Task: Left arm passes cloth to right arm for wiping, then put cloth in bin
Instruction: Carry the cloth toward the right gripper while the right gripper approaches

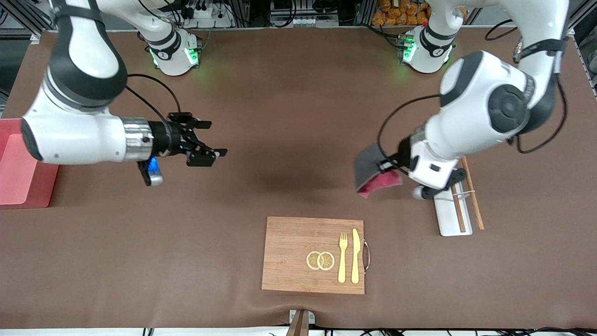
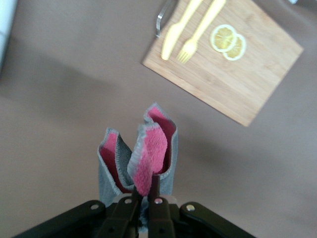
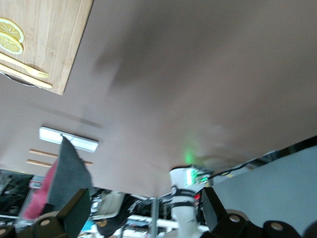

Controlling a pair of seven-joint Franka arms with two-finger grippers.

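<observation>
Fingers of left gripper (image 2: 141,208) pinch cloth (image 1: 375,171) above bare table (image 1: 289,140); right gripper (image 1: 205,140) spread wide, away from bin (image 1: 21,163).

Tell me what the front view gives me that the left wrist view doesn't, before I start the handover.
Only the front view shows the right gripper, open and in the air over bare table, the pink bin on the right arm's side, and the white tray with chopsticks.

Only the left wrist view shows the left gripper pinching the cloth at its lower edge, pink inner folds fanning outward.

Both show the cloth held up, and the cutting board with lemon slices, fork and knife.
</observation>
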